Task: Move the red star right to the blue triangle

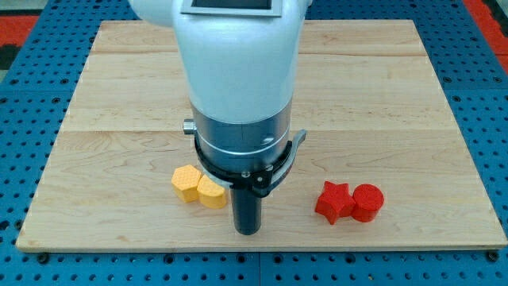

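Observation:
The red star (332, 202) lies near the view's bottom right of the wooden board (381, 95), touching a red cylinder (367, 202) on its right. No blue triangle shows; the arm's white body hides the middle of the board. My tip (247, 230) rests on the board near the bottom edge, about a hundred pixels left of the red star and just right of the yellow blocks.
A yellow hexagon block (186, 183) and a yellow heart-like block (211, 192) touch each other left of my tip. The arm's white and grey body (238, 79) fills the view's top centre. Blue pegboard (24, 95) surrounds the board.

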